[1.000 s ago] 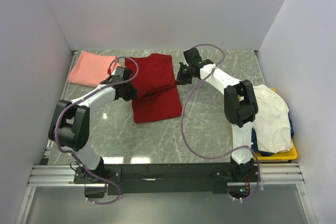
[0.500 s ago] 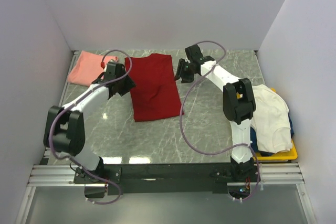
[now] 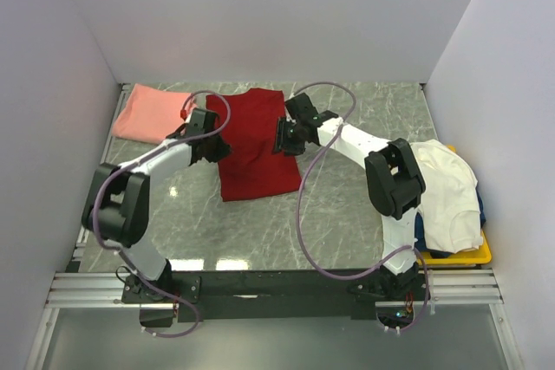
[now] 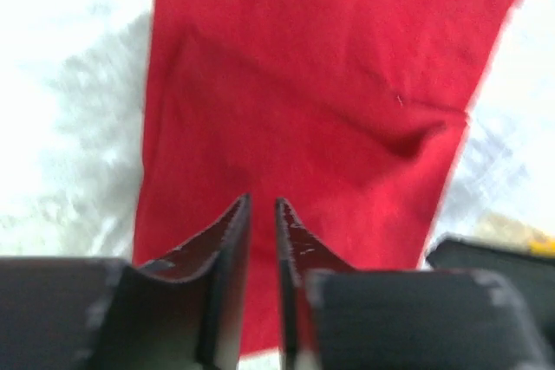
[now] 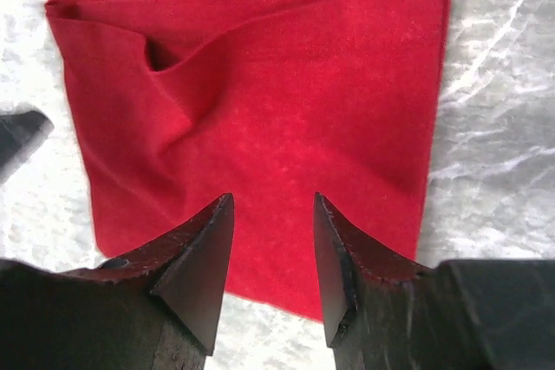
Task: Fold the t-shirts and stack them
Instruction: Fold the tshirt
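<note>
The deep red t-shirt (image 3: 254,146) lies folded into a long rectangle in the middle of the table. My left gripper (image 3: 214,143) hovers at its left edge; in the left wrist view it (image 4: 262,205) is open by a narrow gap, with only red cloth (image 4: 321,84) beyond it. My right gripper (image 3: 281,138) sits over the shirt's right edge, open and empty (image 5: 273,201) above the red cloth (image 5: 286,119). The salmon pink t-shirt (image 3: 152,112) lies folded at the back left. At the right, the cream white t-shirt (image 3: 447,192) lies crumpled.
A yellow tray (image 3: 475,256) lies under the white shirt at the right edge, with some dark blue cloth (image 3: 420,233) beside it. White walls close in the table at the back and both sides. Purple cables loop above both arms.
Both grippers have opened and let go of the red shirt, which now lies flatter. The right gripper moved left over the shirt's right edge. The left gripper swung out and came back.
</note>
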